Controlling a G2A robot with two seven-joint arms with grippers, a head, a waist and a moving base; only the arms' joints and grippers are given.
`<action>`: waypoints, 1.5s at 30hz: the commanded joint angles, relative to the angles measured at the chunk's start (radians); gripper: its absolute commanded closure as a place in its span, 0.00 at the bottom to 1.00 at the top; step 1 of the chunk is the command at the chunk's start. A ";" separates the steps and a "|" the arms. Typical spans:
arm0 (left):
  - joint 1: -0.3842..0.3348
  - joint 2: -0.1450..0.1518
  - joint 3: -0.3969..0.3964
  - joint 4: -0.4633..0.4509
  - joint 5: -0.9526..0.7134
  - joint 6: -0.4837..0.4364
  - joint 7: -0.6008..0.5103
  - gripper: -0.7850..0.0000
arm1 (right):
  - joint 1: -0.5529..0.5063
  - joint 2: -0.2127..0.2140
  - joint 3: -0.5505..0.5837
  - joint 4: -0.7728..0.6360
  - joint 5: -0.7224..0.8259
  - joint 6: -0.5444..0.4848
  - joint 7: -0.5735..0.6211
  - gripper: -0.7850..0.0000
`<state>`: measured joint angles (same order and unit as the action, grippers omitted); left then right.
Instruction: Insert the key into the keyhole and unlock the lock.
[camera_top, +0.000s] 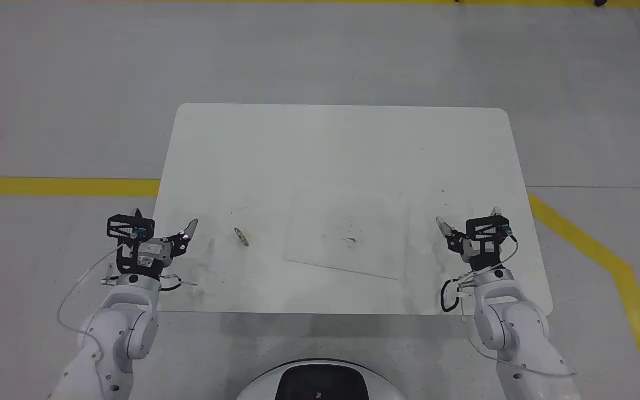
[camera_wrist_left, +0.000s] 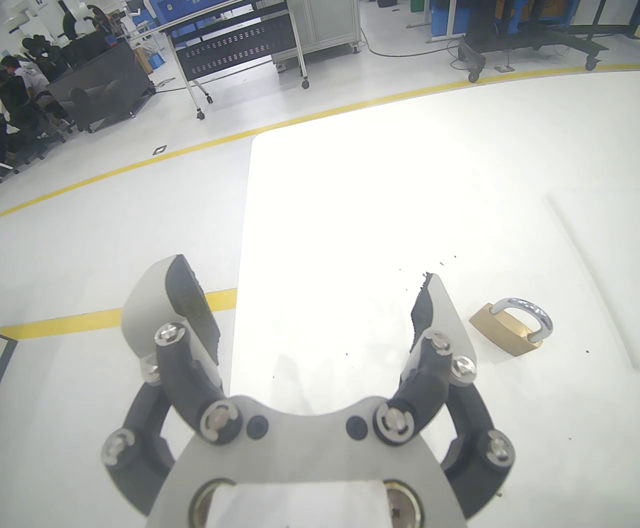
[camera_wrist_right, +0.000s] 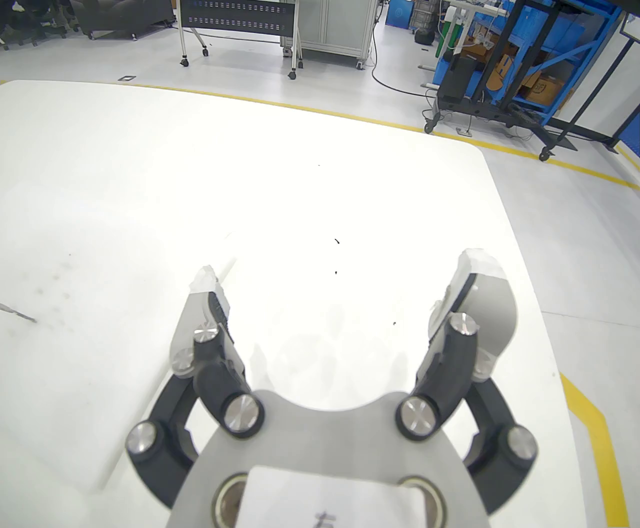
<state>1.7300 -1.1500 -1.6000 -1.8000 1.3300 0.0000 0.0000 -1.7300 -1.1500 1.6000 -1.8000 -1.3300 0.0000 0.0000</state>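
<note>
Lock (camera_wrist_left: 515, 330) lay brass-bodied, likely dense and slick, best pinched across its flat body; my left gripper (camera_wrist_left: 302, 275) and right gripper (camera_wrist_right: 340, 270) gaped empty.

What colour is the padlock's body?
Brass gold, with a silver shackle; the left wrist view shows the padlock best.

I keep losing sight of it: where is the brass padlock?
In the left wrist view, the small brass padlock lies flat on the white table, just beside the open left claw.
</note>
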 joint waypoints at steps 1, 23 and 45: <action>0.000 0.000 0.000 0.000 0.000 0.000 0.000 0.00 | 0.000 0.000 0.000 0.000 0.000 0.000 0.000 0.00; 0.000 0.000 0.000 0.000 0.000 0.000 0.000 0.00 | 0.029 -0.024 -0.168 -0.119 -0.080 0.152 0.089 0.00; 0.000 0.000 0.000 0.000 0.000 0.000 0.000 0.00 | 0.327 -0.032 -0.393 0.029 0.089 -0.363 0.555 0.00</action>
<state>1.7300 -1.1500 -1.6000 -1.8000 1.3300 0.0000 0.0000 -1.4234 -1.1806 1.2241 -1.7844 -1.2289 -0.3568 0.5182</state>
